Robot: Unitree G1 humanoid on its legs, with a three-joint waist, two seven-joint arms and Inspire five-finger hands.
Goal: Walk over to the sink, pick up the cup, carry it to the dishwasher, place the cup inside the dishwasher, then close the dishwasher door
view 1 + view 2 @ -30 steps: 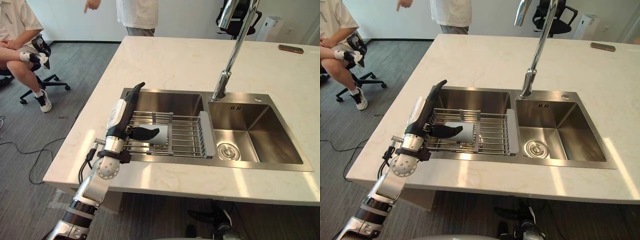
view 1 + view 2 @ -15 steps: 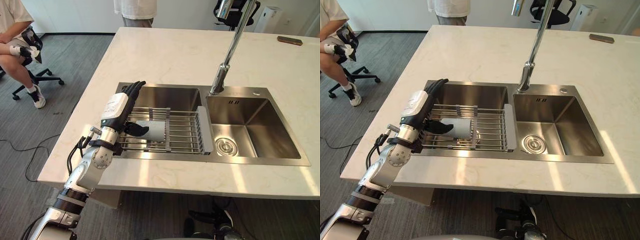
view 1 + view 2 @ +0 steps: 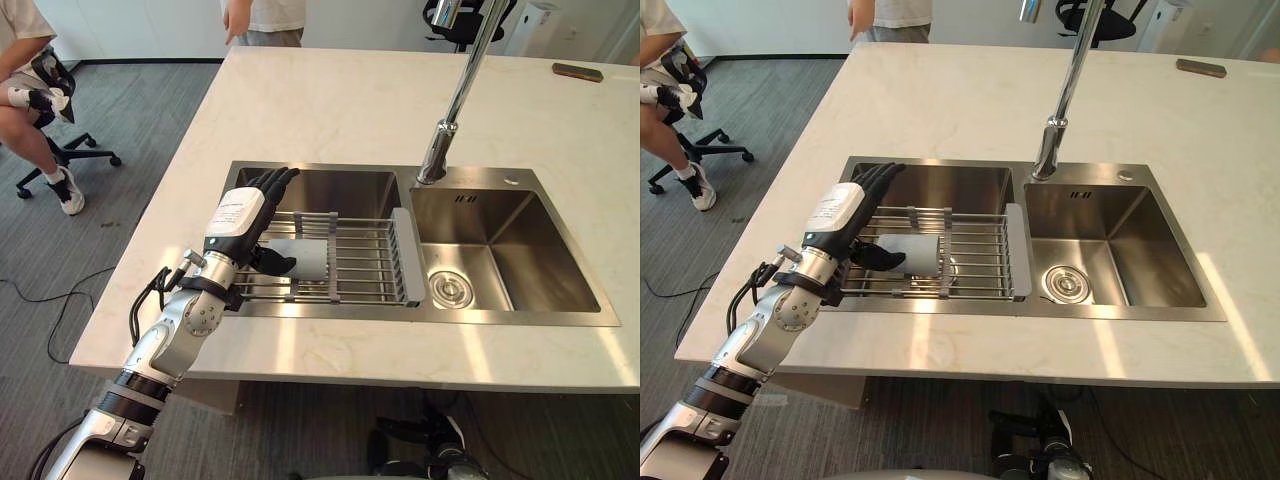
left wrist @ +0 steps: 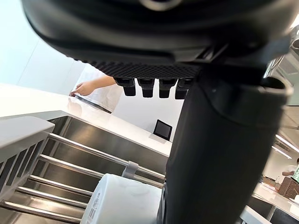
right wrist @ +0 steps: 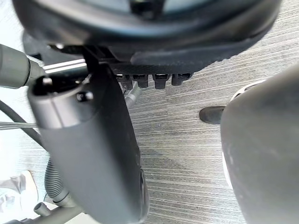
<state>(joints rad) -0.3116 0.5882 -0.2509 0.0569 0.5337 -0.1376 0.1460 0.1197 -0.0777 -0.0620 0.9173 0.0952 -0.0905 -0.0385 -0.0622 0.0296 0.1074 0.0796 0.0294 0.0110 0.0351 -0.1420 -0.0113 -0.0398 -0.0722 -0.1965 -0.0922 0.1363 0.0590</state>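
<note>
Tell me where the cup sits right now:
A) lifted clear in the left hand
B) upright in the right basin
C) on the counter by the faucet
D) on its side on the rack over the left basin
D: the cup lies on its side on the rack across the left basin, with the left hand beside it, fingers straight rather than curled round it.

Counter w/ sink, rack, cup

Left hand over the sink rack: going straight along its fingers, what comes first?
Likely the far wall of the steel left sink basin, or the pale stone counter beyond; depth is unclear. The left hand points past the grey cup.
</note>
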